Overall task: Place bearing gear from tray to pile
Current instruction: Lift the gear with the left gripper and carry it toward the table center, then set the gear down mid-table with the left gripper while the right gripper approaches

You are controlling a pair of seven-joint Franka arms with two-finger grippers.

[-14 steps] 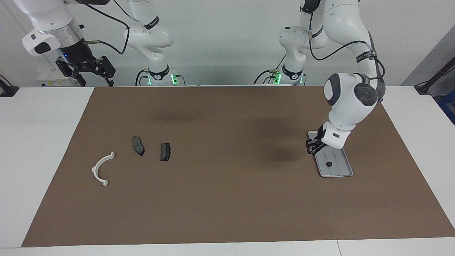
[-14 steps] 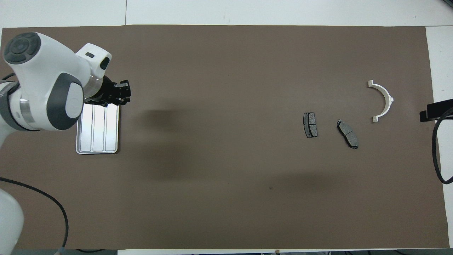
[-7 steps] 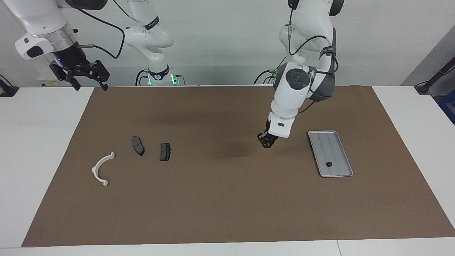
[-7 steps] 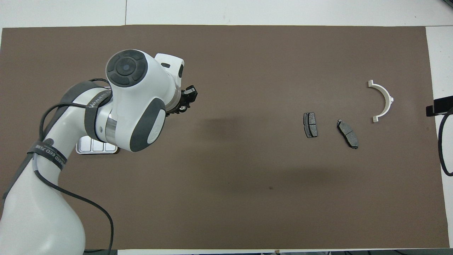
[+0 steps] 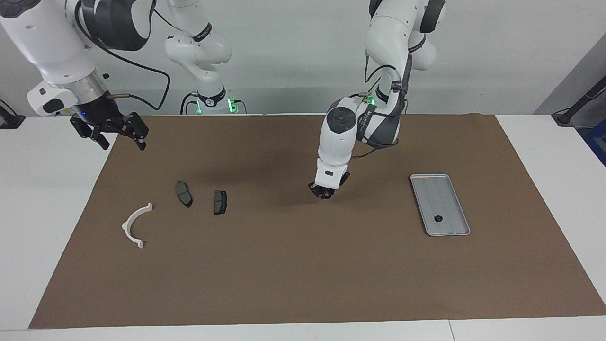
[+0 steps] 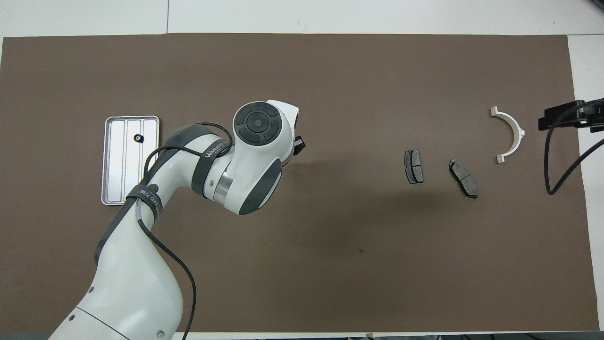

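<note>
White tabletop carries a wide brown mat (image 5: pixel 303 265), and places on it are given by a clock face: the hub is the mat's middle and twelve points straight away from the robots.

The left arm reaches in from about seven o'clock and bends over the hub. The left gripper (image 5: pixel 324 192) hangs low over bare mat just toward twelve from the hub, between the tray and the pile and touching neither. I cannot tell whether its fingers are closed or apart, or whether they carry anything.

The right arm is moving at the right arm's end of the table. The right gripper (image 5: pixel 122 141) is raised over the mat's edge at about three o'clock, fingers spread wide with nothing between them.

The tray (image 5: pixel 452 189) lies flat at about nine o'clock, its long side running toward twelve.

The pile sits between two and three o'clock. The white bracket (image 5: pixel 126 227) is its outermost piece, near the mat's edge. One brake pad (image 5: pixel 184 194) lies hubward of it, and the other brake pad (image 5: pixel 220 202) is closest to the hub. All three are apart from each other.

A small dark round part (image 5: pixel 438 219) rests in the tray's middle lane, near the tray's twelve o'clock end.
</note>
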